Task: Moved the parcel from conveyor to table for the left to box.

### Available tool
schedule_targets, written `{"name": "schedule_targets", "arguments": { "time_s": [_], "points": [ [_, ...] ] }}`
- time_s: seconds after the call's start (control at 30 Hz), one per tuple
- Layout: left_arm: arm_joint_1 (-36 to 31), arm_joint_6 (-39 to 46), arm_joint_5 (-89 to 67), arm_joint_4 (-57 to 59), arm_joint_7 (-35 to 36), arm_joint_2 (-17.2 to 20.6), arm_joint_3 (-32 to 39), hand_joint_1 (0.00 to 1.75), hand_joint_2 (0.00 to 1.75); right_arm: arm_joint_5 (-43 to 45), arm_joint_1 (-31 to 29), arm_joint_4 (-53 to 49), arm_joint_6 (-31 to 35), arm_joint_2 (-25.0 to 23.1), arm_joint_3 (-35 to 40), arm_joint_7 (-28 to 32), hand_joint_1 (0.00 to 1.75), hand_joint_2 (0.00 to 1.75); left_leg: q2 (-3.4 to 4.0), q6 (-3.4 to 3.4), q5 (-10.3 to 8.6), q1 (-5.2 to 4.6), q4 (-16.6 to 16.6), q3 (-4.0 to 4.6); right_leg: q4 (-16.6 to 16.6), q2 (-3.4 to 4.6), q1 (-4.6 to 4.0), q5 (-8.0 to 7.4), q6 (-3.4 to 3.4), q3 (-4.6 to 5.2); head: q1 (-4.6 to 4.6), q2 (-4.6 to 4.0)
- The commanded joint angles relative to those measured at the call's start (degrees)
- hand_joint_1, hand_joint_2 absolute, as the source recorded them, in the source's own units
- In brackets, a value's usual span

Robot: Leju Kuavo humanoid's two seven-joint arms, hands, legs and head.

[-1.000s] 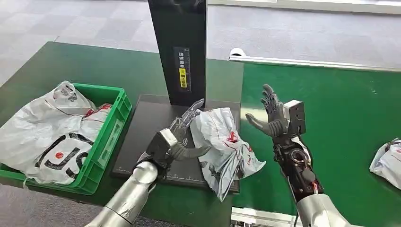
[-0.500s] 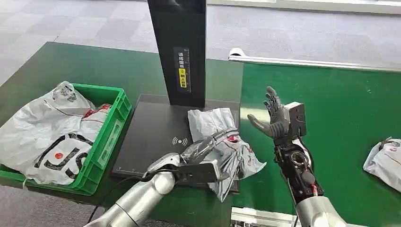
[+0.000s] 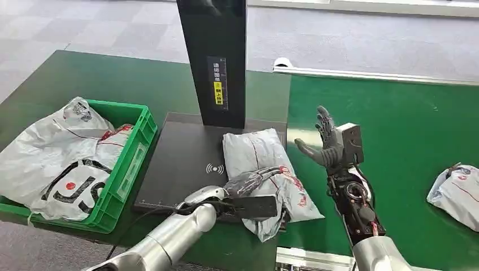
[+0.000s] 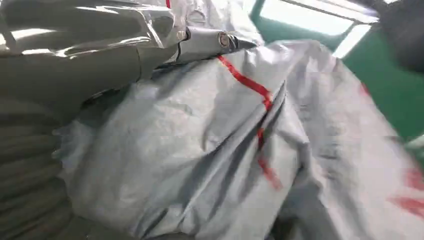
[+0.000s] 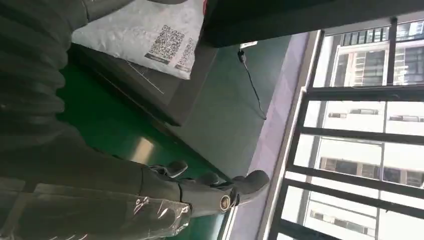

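A grey-white parcel [image 3: 261, 158] with red stripes lies on the black scanner plate [image 3: 181, 164], its near end hanging over the plate's front edge. My left hand [image 3: 255, 182] rests palm down across the parcel's near half, fingers stretched out over it. In the left wrist view the crumpled parcel [image 4: 240, 150] sits right under that hand [image 4: 60, 75], the thumb lying along it. My right hand [image 3: 329, 144] is raised over the green conveyor [image 3: 406, 130] just right of the parcel, fingers spread and holding nothing. The right wrist view shows those fingers [image 5: 210, 192] and the parcel's QR label [image 5: 165, 40].
A green crate [image 3: 131, 161] holding several parcels stands left of the plate. The black scanner post [image 3: 217, 62] rises behind the plate. A second parcel [image 3: 457, 192] lies on the conveyor at the right edge.
My left hand swung from the parcel's left side onto its near half, and the parcel has flattened. The conveyor parcel has drifted left. My right hand has barely moved.
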State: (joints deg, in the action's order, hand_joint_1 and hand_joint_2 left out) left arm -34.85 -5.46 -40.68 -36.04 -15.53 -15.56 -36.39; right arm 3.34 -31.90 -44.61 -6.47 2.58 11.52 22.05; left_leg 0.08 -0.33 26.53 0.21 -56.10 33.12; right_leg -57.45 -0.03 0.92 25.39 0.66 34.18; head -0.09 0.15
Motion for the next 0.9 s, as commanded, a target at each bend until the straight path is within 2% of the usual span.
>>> {"name": "schedule_targets", "arguments": {
  "time_s": [0.03,0.1,0.17,0.2,0.9],
  "points": [
    [-0.4,15.4,-1.0,6.9,8.6,2.6,10.6,0.0,1.75,-1.7,2.7,-2.7,1.7,-2.3,-2.7,-1.1,0.0,1.75,0.22,-0.03,0.01,0.02,0.1,-0.31,0.1,0.21,-0.02,-0.05,-0.06,-0.25,0.07,0.0],
    [1.1,18.9,-1.7,3.5,7.5,3.4,13.5,0.0,1.75,-2.1,3.8,-4.1,1.7,-2.4,-3.0,-1.4,0.0,1.75,0.29,-0.05,0.02,0.03,0.2,-0.42,0.1,0.25,-0.03,-0.06,-0.09,-0.34,0.02,-0.02],
    [3.5,32.1,-5.7,-0.9,3.6,3.9,15.6,0.0,1.75,-2.0,4.4,-5.4,1.5,-2.3,-3.1,-1.7,0.0,1.75,0.31,-0.05,0.01,0.03,0.1,-0.38,0.1,0.23,-0.03,-0.06,-0.09,-0.28,0.0,0.0],
    [3.9,34.1,-5.6,-1.4,2.1,3.5,16.4,0.0,1.75,-1.8,4.4,-5.7,1.0,-2.2,-2.9,-2.0,0.0,1.75,0.37,-0.1,-0.04,0.1,0.2,-0.44,0.2,0.29,-0.1,-0.13,-0.17,-0.32,0.04,-0.02],
    [4.1,34.2,-5.6,-1.4,2.0,3.4,16.4,0.0,1.75,-1.7,4.3,-5.7,1.0,-2.1,-2.9,-2.1,0.0,1.75,0.08,-0.06,-0.01,0.06,0.0,-0.25,0.0,0.1,-0.06,-0.03,-0.11,-0.21,0.02,0.0]
  ]
}}
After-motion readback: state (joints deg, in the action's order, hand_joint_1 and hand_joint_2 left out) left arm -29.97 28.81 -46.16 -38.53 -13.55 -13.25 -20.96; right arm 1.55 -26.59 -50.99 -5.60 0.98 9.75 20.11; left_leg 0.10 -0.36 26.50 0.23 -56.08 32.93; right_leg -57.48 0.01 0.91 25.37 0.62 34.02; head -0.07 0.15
